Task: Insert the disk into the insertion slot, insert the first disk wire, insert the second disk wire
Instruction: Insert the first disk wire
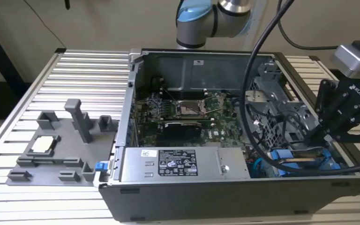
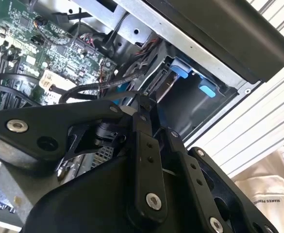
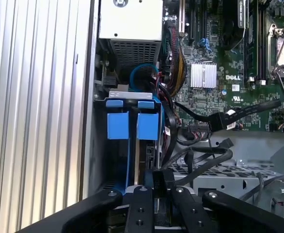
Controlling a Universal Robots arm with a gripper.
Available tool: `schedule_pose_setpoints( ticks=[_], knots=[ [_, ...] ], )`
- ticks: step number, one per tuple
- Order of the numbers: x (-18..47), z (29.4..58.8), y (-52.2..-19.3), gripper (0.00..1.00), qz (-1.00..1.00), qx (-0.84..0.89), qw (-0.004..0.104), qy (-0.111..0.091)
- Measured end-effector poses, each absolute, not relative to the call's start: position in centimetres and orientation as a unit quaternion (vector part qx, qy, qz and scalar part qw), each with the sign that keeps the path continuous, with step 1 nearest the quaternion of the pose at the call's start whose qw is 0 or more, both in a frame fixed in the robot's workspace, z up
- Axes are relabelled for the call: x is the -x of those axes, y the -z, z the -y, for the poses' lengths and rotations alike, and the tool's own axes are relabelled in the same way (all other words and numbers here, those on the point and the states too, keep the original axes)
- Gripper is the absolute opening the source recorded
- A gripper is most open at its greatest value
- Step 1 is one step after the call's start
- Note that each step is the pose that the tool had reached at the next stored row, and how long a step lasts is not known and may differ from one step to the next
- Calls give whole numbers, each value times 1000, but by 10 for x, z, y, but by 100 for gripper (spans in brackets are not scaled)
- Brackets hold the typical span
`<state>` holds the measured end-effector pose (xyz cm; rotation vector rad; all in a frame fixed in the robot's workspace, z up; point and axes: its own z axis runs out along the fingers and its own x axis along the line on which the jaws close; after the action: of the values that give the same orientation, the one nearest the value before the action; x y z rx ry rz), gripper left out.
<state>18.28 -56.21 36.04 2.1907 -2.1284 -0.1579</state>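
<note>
In the exterior view, reaches with the gripper (image 1: pixel 318 136) down into the corner of the open computer case (image 1: pixel 230 197) on the slatted counter (image 1: pixel 73 79), tips low among thick black cables (image 1: pixel 250 93). Finds the disk (image 1: pixel 300 161) just below and beyond the jaws, blue-railed, inside the dark drive cage. Leaves the silver power-supply box (image 1: pixel 180 164) well off to one side and the grey fixture tray (image 1: pixel 55 145) farther off again, outside the case. In the second wrist view, looks along the gripper (image 2: pixel 142 104) with the jaws drawn together to a narrow point; has the black cable end pinched there. Puts the disk (image 2: pixel 179 69), known by its blue end, just ahead of the tips, with a second blue carrier (image 2: pixel 207 90) beside it on the side away from the motherboard (image 2: pixel 44 53). In the first wrist view, gives the key relation most plainly: gripper (image 3: pixel 156 175) with jaws nearly closed on a black cable end, squarely in line with the disk (image 3: pixel 148 127), seen edge-on in the insertion slot (image 3: pixel 99 141). Has the disk's long axis running straight away from the jaws, near end almost at the tips, blue tab at the far end, second blue carrier (image 3: pixel 117 126) close alongside. Judging by this, counts the disk as housed and places the work at its near end, where loose black wires (image 3: pixel 205 160) lie just beside the jaws.
</note>
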Motion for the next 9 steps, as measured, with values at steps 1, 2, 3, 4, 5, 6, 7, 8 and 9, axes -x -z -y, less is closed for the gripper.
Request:
schedule_pose_setpoints(
  ticks=[1,2,3,4,5,6,7,8,9],
  knots=[
    [-183,563,-360,19,696,-715,42,52],
    [-183,563,-360,19,696,-715,42,52],
    [-183,563,-360,19,696,-715,42,52],
    [-183,563,-360,19,696,-715,42,52],
    [-183,563,-360,19,696,-715,42,52],
    [-183,563,-360,19,696,-715,42,52],
    [-183,563,-360,19,696,-715,42,52],
    [-183,563,-359,19,696,-715,42,52],
    [-183,563,-358,19,696,-715,42,52]
  ],
)
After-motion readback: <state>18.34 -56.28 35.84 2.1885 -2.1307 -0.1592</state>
